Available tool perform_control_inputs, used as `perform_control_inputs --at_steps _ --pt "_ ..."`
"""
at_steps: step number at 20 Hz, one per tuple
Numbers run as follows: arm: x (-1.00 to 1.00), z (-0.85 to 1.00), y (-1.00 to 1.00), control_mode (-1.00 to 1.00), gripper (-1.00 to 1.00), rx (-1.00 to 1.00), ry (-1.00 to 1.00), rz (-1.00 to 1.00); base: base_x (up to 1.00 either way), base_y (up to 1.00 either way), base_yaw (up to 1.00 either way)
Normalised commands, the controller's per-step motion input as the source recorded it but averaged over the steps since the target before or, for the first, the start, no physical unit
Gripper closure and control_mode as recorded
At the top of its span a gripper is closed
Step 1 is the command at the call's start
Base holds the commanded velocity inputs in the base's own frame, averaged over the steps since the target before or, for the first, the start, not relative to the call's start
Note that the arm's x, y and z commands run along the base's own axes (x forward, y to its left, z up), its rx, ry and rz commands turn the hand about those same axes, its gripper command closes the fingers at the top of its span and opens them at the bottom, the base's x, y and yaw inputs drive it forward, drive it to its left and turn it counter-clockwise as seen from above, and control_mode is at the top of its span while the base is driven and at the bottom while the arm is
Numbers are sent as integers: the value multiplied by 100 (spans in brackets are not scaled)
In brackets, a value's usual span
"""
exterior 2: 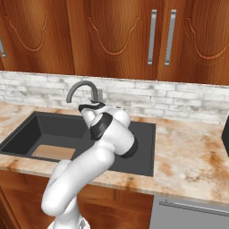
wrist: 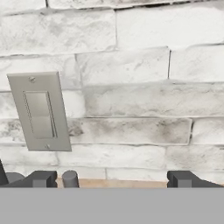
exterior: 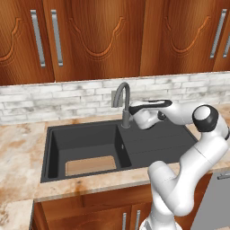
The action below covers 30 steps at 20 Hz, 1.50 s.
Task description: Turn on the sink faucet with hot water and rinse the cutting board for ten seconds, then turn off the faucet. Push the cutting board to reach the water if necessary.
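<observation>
Gripper open, fingers wide apart beside the sink faucet; no writing readable.

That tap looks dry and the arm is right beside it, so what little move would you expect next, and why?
Probably a short nudge of the gripper against the small lever at the faucet base. No stream falls from the spout, the cutting board lies dry in the sink, and the open fingers sit level with that lever.

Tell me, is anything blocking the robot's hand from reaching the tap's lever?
Nothing visible does. The gripper is open beside the base of the faucet, facing the brick wall; a small grey stub, perhaps the lever, sits between its fingers.
</observation>
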Motion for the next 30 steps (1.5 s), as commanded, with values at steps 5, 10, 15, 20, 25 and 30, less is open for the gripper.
perform_control_inputs --at_steps 5,10,15,20,25,30 --pt "5 0 1 -100 -100 0 0 0 0 0 0" --pt "8 0 4 -100 -100 0 0 0 0 0 0" --pt "10 -3 8 -100 -100 0 0 0 0 0 0" --pt "6 -7 6 -100 -100 0 -3 0 0 0 0" --pt "0 -9 0 -100 -100 0 -12 0 0 0 0" --pt "0 -10 0 -100 -100 0 -14 0 0 0 0"
